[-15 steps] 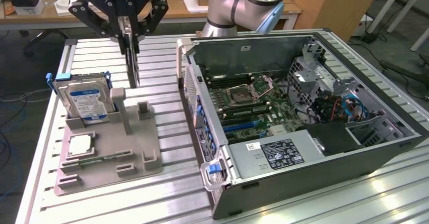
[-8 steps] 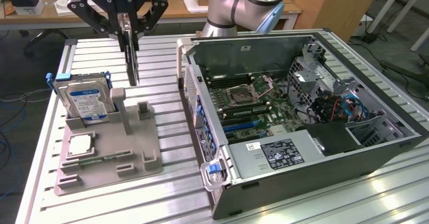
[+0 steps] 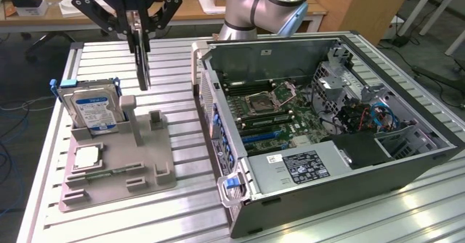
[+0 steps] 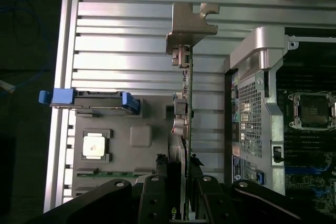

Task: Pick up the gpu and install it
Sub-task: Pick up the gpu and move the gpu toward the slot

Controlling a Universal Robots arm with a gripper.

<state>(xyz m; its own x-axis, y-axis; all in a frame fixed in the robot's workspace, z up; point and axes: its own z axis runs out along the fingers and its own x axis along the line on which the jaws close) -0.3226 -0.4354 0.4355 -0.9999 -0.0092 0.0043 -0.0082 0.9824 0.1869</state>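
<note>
The gpu (image 3: 143,63) is a thin dark card hanging on edge, lifted above the grey parts holder (image 3: 149,169) at the exterior view's left. My gripper (image 3: 139,25) is shut on the card's upper end, its black fingers pressed against both faces. In the wrist view the gpu (image 4: 187,93) appears edge-on, its silver end bracket (image 4: 191,22) farthest from my gripper (image 4: 184,187). The card's lower edge hangs just above the holder's upright posts, to the side of the open computer case (image 3: 327,123).
A silver blue-labelled hard drive (image 3: 91,109) in a blue caddy stands in the holder, with a processor chip (image 3: 87,157) and a green memory stick (image 3: 109,172) in front of it. The case lies open, motherboard (image 3: 269,107) facing up. The arm's base (image 3: 265,3) stands behind the case.
</note>
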